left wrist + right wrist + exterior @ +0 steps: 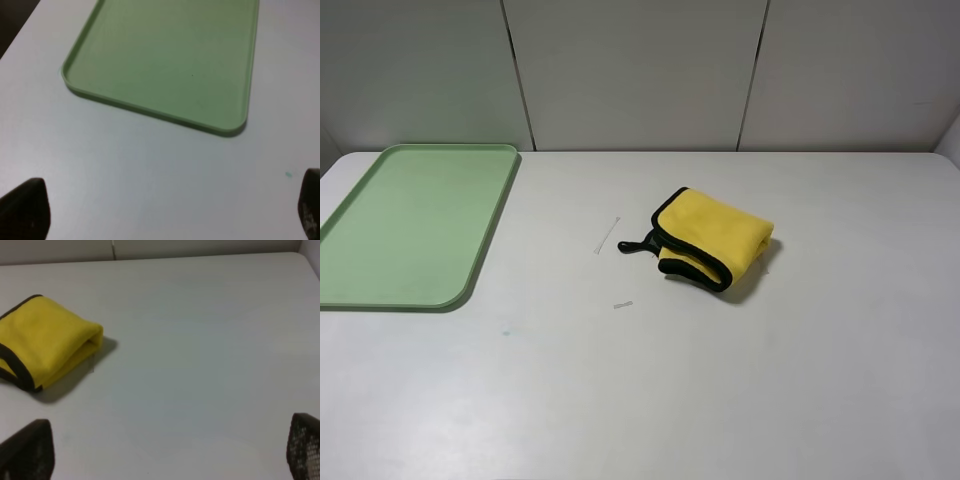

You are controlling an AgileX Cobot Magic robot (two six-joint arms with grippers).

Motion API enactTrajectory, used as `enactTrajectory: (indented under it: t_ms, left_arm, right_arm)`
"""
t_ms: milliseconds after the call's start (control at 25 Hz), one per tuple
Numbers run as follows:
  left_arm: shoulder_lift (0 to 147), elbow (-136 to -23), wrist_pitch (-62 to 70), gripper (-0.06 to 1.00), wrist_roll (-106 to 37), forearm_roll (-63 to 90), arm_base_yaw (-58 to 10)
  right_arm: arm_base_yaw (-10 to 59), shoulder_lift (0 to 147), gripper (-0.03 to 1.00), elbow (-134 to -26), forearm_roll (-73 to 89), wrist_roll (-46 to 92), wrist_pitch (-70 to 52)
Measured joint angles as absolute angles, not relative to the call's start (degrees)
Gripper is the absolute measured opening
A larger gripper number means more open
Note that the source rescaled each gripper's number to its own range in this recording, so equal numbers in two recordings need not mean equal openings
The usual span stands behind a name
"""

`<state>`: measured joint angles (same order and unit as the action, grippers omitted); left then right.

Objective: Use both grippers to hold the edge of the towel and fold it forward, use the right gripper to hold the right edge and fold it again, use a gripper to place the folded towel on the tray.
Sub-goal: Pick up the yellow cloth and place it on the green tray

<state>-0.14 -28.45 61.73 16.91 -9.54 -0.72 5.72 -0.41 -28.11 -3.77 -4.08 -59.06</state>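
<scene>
Left gripper (166, 207) and right gripper (165, 450): black fingers (22, 210) spread wide, empty, above white desk (720, 390). Folded bright yellow plush towel (715, 235), black-trimmed, lies mid-desk, well apart from pale green rectangular plastic tray (410, 225).

The towel (718, 236) is a bright yellow plush cloth folded into a thick, rumpled bundle, lying on the table (720, 390) a little right of centre, with its black-bound hems (658, 222) stacked along the side facing the tray and its small black loop (632, 246) poking out there. The tray (410, 225), pale green with rounded corners and a low raised rim, lies flat at the far left, well apart from the towel. The left gripper (167, 210) hangs over the table near a tray corner and the right gripper (165, 450) near the towel, both with jaws spread wide, touching nothing.
</scene>
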Motion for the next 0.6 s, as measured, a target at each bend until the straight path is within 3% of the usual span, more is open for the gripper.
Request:
enactTrajectory:
  t_ms: [600]
  left_arm:
    - [-0.1, -28.4, 61.7, 1.0, 16.9, -9.5, -0.7]
  right_arm:
    - [5.5, -0.4, 1.0, -28.1, -3.8, -3.9, -59.0]
